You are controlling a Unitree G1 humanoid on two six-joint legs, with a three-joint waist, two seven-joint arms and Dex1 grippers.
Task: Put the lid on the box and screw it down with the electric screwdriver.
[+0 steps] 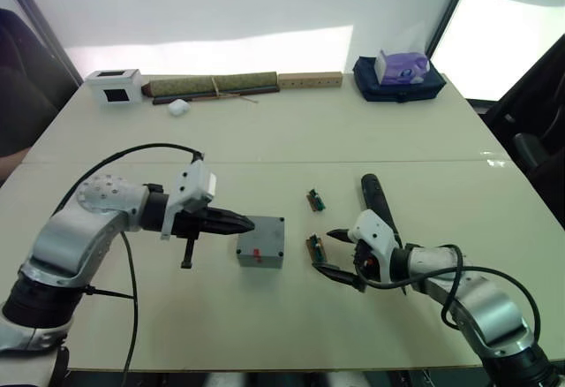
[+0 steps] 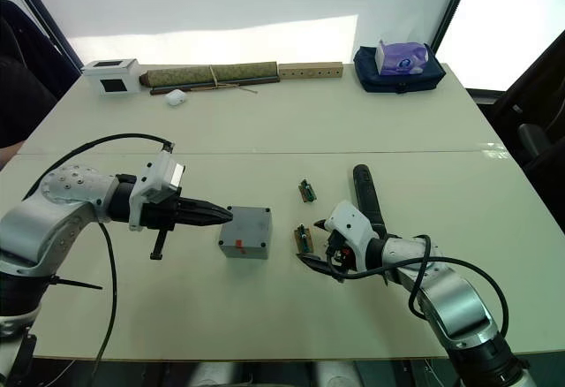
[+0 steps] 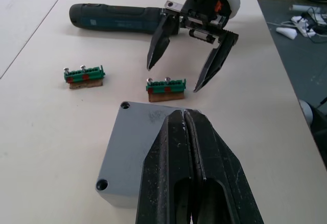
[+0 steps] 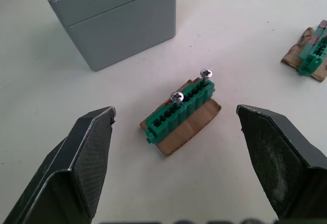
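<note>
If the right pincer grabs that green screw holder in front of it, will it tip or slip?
The green screw holder probably feels light. Its flat brown base suggests it rests steadily, though the two upright screws could shake loose. The open right pincer straddles it, so a squeeze may skid it.

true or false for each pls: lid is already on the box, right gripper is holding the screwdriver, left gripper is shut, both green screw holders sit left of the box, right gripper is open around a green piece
1. The lid already sits on the box. True: a seam runs round the grey block.
2. The right gripper holds the electric screwdriver. False: it lies on the table behind that gripper, ungripped.
3. The left gripper is shut. True: its fingers meet over the lid.
4. Both green pieces sit on the box's left side. False: they lie on the robot's right of it.
5. The right gripper is open on either side of the nearer green piece. True: its fingers stand apart from it.
</note>
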